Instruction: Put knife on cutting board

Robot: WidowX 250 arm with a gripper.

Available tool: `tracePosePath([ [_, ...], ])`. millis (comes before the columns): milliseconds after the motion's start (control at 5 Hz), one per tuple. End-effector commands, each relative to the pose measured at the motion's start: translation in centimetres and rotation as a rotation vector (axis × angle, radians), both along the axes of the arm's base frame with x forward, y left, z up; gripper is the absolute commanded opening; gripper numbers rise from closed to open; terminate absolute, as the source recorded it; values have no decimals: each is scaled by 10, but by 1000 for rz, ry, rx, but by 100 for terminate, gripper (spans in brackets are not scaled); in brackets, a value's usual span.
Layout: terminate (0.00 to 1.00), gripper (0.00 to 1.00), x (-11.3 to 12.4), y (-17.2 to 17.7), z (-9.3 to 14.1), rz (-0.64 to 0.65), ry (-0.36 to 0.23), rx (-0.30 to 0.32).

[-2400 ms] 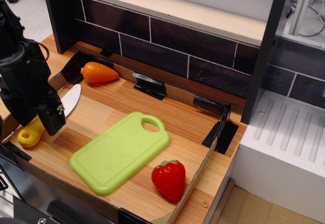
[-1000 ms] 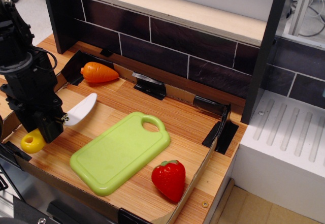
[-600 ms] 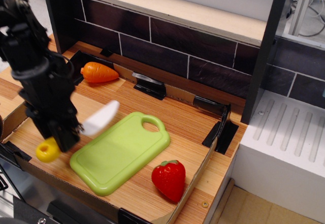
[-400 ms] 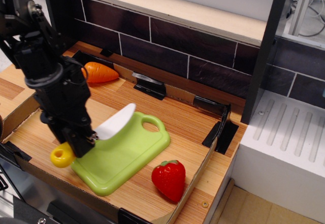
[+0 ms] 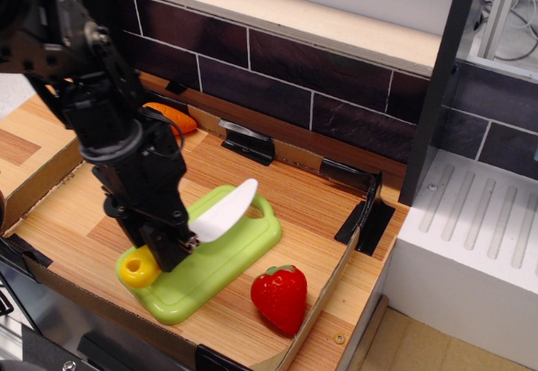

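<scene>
One gripper [image 5: 172, 249] grips your knife [image 5: 197, 232] over the cutting board [image 5: 244, 241]; lower it flat, then release.

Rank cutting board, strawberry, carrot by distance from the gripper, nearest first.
From the gripper, which holds the knife:
1. cutting board: directly beneath it, below the knife.
2. strawberry: to the image right, on the wood beside the board's right edge.
3. carrot: farthest, back by the dark wall, mostly hidden behind the arm.
</scene>
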State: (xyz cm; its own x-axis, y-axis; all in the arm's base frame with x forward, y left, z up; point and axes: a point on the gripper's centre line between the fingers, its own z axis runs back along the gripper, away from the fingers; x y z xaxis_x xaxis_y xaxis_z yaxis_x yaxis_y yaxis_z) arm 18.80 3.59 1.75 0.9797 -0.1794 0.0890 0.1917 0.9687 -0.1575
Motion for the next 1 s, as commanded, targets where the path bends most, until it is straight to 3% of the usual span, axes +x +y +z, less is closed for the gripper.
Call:
tracePosePath([
  [0, 0, 100, 18, 9, 2, 107, 6, 14],
  [400, 0, 100, 13, 18, 19, 105, 13, -6],
  [600, 0, 100, 21, 17, 41, 167, -4, -9],
  [800, 0, 100, 32, 16, 60, 291, -90, 27],
])
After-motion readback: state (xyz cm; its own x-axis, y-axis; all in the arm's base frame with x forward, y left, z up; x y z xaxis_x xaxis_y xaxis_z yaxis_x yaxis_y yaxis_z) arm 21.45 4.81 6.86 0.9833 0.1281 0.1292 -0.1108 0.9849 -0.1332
